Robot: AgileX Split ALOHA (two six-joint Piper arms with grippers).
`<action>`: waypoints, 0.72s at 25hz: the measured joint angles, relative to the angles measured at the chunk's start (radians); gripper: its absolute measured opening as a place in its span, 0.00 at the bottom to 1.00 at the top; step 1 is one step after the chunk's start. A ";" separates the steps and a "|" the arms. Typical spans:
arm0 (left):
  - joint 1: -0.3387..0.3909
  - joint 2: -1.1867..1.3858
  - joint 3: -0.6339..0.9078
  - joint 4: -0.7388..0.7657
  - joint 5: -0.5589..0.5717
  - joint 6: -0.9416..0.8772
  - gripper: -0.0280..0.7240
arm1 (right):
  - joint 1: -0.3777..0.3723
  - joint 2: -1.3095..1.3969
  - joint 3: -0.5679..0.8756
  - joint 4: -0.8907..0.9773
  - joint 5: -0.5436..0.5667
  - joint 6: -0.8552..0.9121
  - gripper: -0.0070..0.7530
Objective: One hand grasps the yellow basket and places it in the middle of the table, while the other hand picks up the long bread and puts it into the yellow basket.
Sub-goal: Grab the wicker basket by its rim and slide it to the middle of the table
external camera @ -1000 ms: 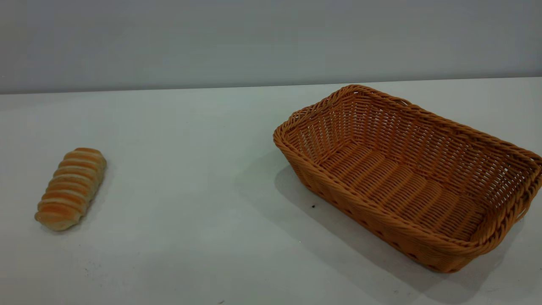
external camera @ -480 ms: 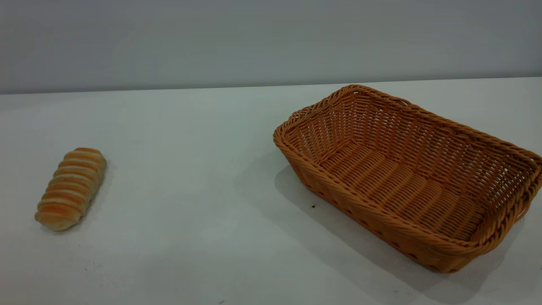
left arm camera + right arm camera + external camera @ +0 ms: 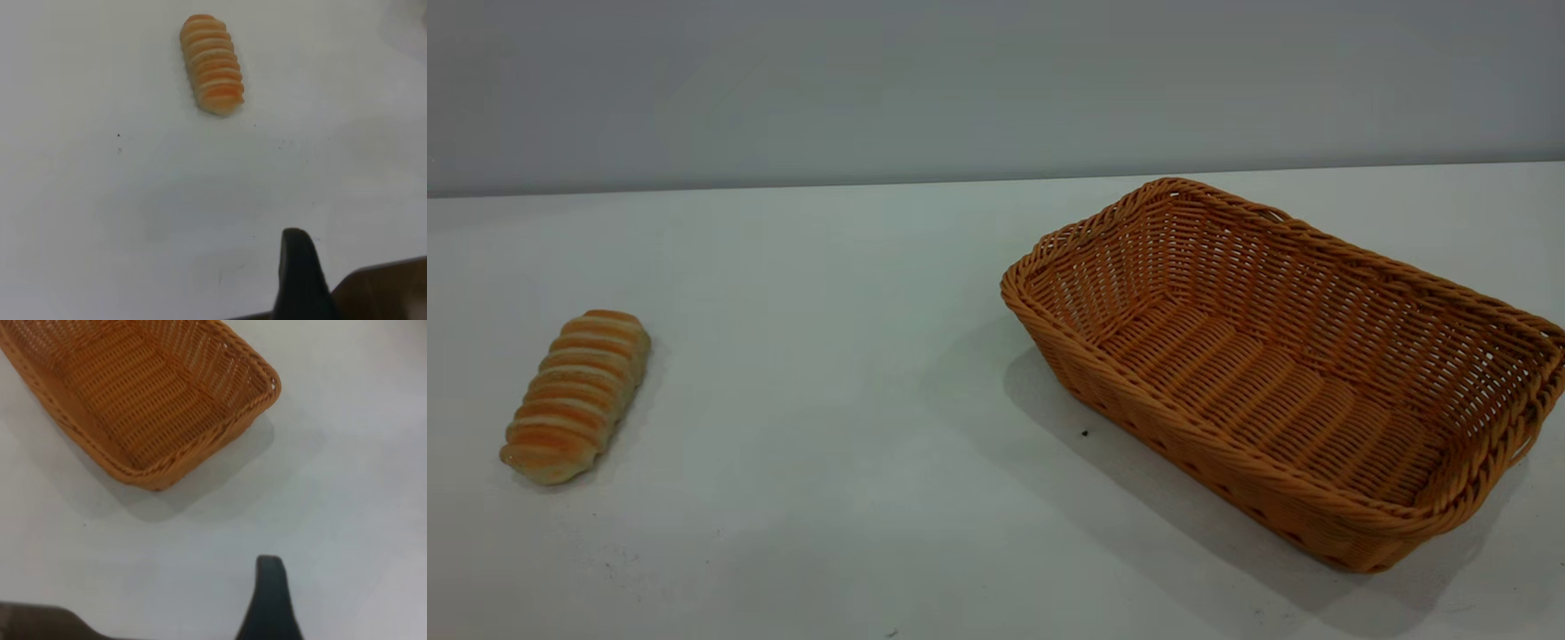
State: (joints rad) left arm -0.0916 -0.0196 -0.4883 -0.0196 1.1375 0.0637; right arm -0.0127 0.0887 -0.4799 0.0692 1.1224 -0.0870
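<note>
The yellow basket (image 3: 1285,373) sits on the table (image 3: 854,498) toward its right edge, turned at an angle so that one short end points to the far middle of the table and the other to the near right corner. It rests flat on its base and has nothing inside it; its woven floor and sloping openwork sides are fully visible. A shadow lies on the table along its near long side.

The long bread (image 3: 575,396) lies on the table close to the left edge, well apart from the basket, with a wide stretch of bare white table between them. It lies flat, its length running from the near left toward the far side, its crosswise golden and cream ridges facing up. Nothing touches it.

Neither arm appears in the exterior view. In the left wrist view, one dark fingertip of the left gripper (image 3: 300,280) shows above the table, well short of the long bread (image 3: 212,65), which lies farther off with nothing around it. With only that one finger visible, I cannot tell how the jaws stand; they hold nothing that can be seen.

In the right wrist view, one dark fingertip of the right gripper (image 3: 270,600) shows over bare table, apart from the yellow basket (image 3: 143,393), whose near corner and braided rim lie beyond it. Here too only one finger shows, so I cannot tell how the jaws stand, and nothing is seen in their grasp.
</note>
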 joint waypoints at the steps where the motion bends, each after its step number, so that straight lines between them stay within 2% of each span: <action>1: 0.000 0.000 0.000 0.000 0.000 0.000 0.74 | 0.000 0.000 0.000 0.000 0.000 -0.001 0.78; 5: -0.024 0.000 0.000 0.000 0.000 0.000 0.74 | 0.015 0.000 0.000 0.000 0.000 -0.003 0.78; 13: -0.043 0.020 0.000 0.000 0.000 -0.008 0.74 | 0.144 0.000 0.000 0.021 -0.005 0.058 0.78; 18: -0.043 0.161 0.000 0.000 -0.003 -0.038 0.74 | 0.208 0.071 0.000 0.020 -0.021 0.095 0.78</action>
State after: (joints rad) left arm -0.1345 0.1414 -0.4883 -0.0199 1.1344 0.0256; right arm 0.1957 0.1592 -0.4799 0.0896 1.1011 0.0079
